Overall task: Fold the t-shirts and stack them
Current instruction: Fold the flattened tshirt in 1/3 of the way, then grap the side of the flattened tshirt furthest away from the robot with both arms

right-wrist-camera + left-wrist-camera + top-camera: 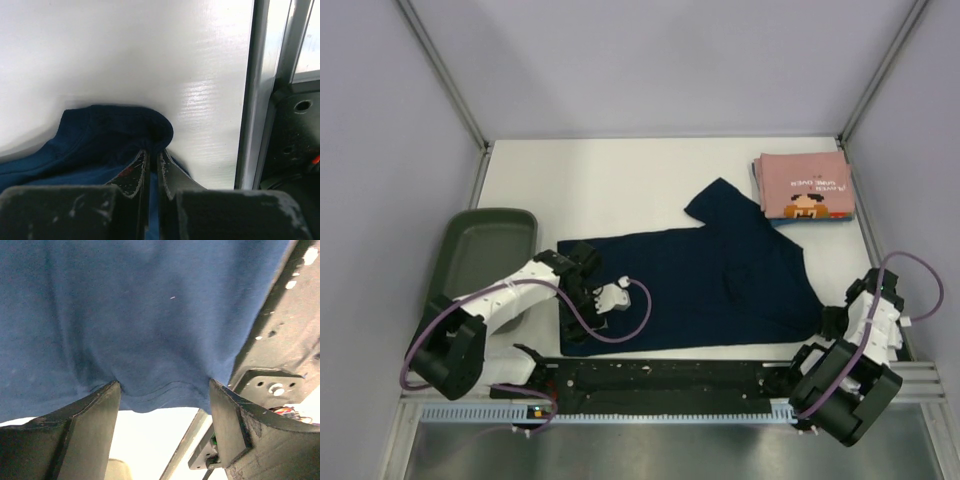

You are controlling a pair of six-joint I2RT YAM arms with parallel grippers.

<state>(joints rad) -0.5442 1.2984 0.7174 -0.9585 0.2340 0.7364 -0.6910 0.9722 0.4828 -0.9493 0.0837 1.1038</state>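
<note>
At the table's (620, 180) near edge my right gripper (154, 152) pinches a corner of the navy t-shirt (720, 280), tugging it straight. My left gripper (165, 385) straddles the opposite hem, spread wide, clamping nothing. Far right, the pink t-shirt (803, 185) lies folded, probably the stack's base.

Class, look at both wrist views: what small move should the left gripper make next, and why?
Probably close the left gripper: its fingers stand apart with the hem of the navy shirt between them, while the right gripper is shut on the shirt's other edge.
</note>
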